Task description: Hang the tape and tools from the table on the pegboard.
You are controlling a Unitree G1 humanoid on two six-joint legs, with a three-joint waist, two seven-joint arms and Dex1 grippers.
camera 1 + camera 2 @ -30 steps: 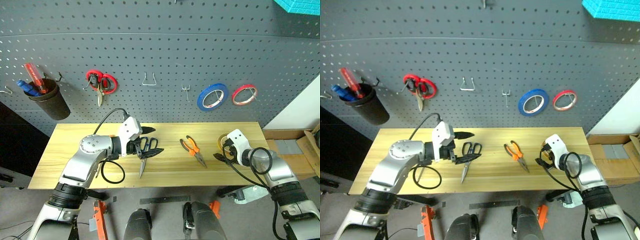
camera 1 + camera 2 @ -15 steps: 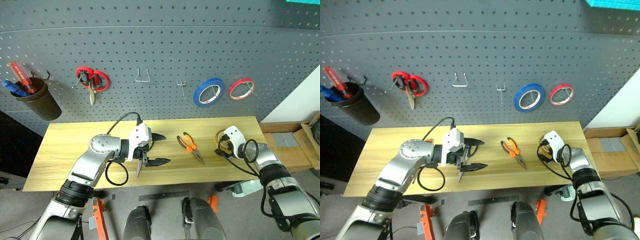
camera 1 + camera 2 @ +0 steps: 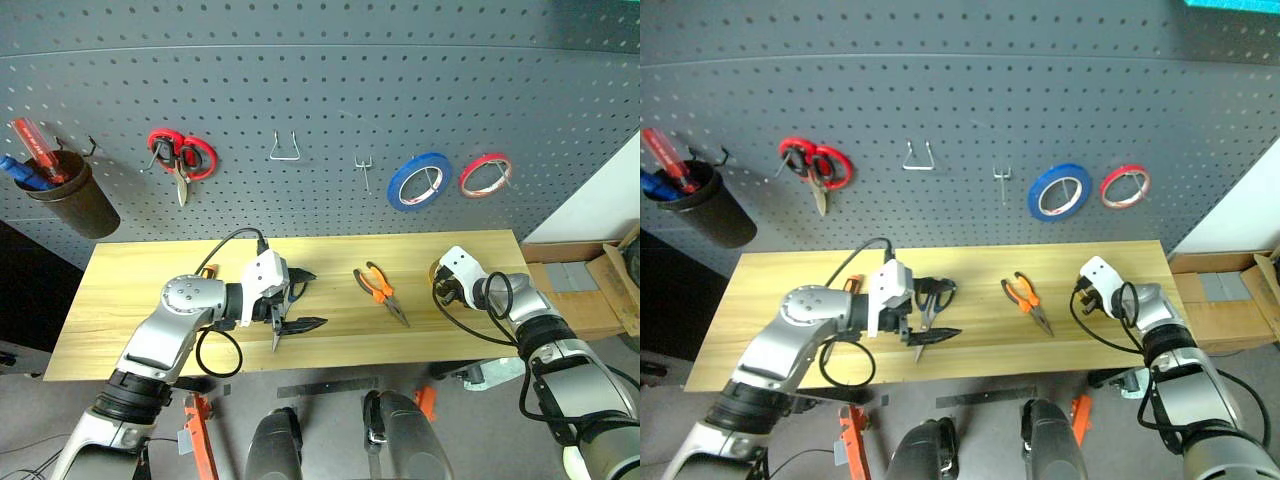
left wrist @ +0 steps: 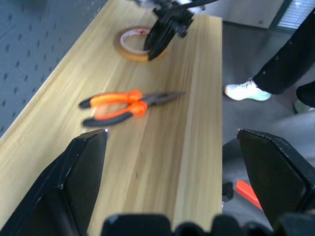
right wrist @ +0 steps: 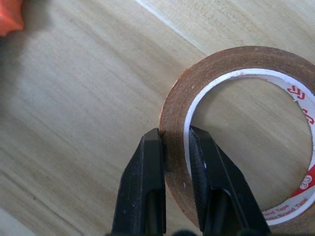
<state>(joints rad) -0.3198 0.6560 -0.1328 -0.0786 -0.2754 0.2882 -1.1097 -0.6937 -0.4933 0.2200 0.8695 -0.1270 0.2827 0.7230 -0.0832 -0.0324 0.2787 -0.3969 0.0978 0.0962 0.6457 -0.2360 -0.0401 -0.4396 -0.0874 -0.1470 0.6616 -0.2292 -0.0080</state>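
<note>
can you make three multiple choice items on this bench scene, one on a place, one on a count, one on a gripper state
1. Where do the pliers lie?
A. on the table, between the two grippers
B. on a pegboard hook
C. in the dark cup

2. How many rolls of tape hang on the pegboard?
A. none
B. two
C. four

3. What is the right gripper doing?
A. standing wide open above the table
B. shut on the pliers
C. shut on the wall of the yellow-tan tape roll

Answers:
1. A, the pliers rest on the wood top, between the left gripper and the right one.
2. B, a blue roll and a red roll hang side by side.
3. C, the right wrist view has one finger inside the ring and one outside, pinching its wall.
</note>
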